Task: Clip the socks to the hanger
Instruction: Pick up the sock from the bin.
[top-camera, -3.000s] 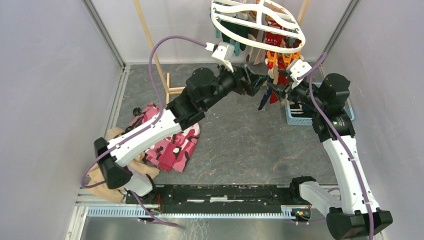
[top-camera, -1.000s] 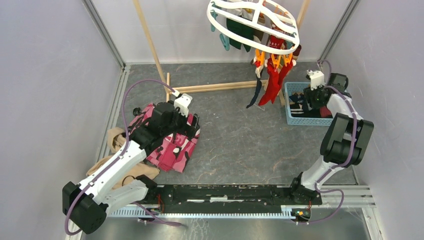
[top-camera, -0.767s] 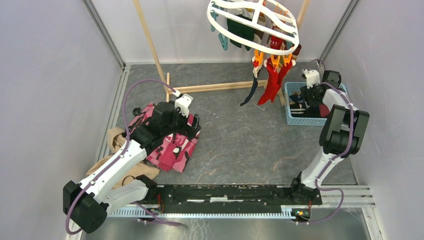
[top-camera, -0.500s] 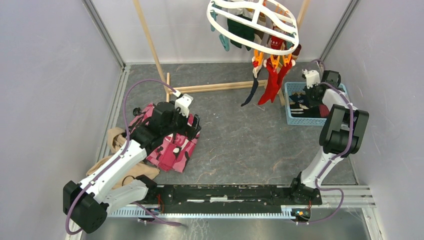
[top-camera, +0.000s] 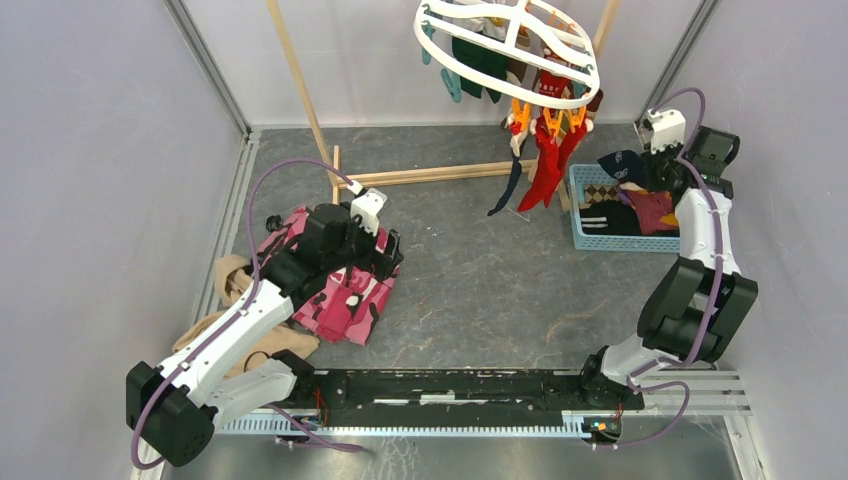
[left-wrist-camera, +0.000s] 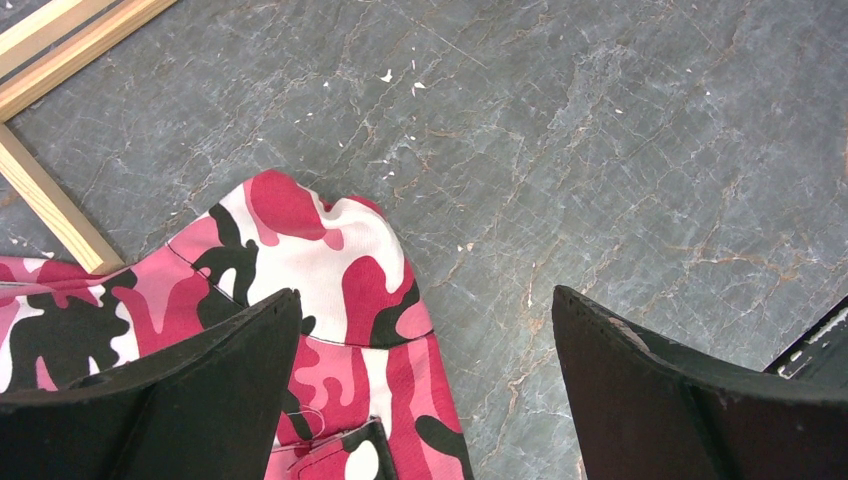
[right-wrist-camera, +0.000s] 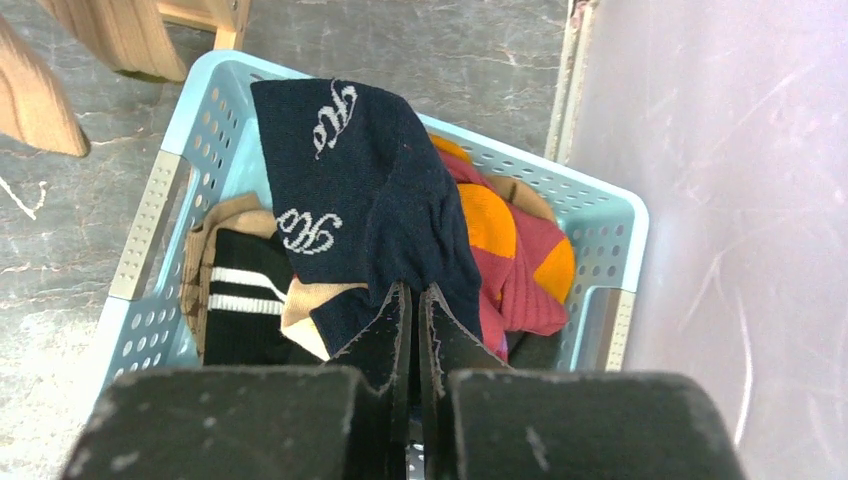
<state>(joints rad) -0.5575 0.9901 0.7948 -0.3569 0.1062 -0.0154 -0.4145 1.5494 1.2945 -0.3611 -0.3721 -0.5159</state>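
Note:
The white oval hanger (top-camera: 545, 103) hangs at the back, with red socks (top-camera: 545, 170) and dark green socks (top-camera: 480, 60) clipped under it. My right gripper (top-camera: 640, 172) is shut on a navy sock (right-wrist-camera: 350, 170) with white markings and holds it just above the blue basket (right-wrist-camera: 150, 220). Its jaws (right-wrist-camera: 413, 290) pinch the sock's fabric. More socks lie in the basket: a maroon and orange one (right-wrist-camera: 510, 260) and a black one with white stripes (right-wrist-camera: 240, 300). My left gripper (left-wrist-camera: 425, 300) stands wide open and holds nothing, over the edge of the pink camouflage cloth (left-wrist-camera: 320, 250).
The wooden pole rack (top-camera: 440, 173) crosses the back of the floor, its base (left-wrist-camera: 60, 30) close to my left gripper. A tan cloth (top-camera: 225, 275) lies beside the pink camouflage cloth (top-camera: 345, 290) at the left. The right wall stands close to the basket (top-camera: 585, 240).
My right gripper has shut on the navy sock in the basket and the arm has risen, lifting the sock out. The left arm has moved down and to the left.

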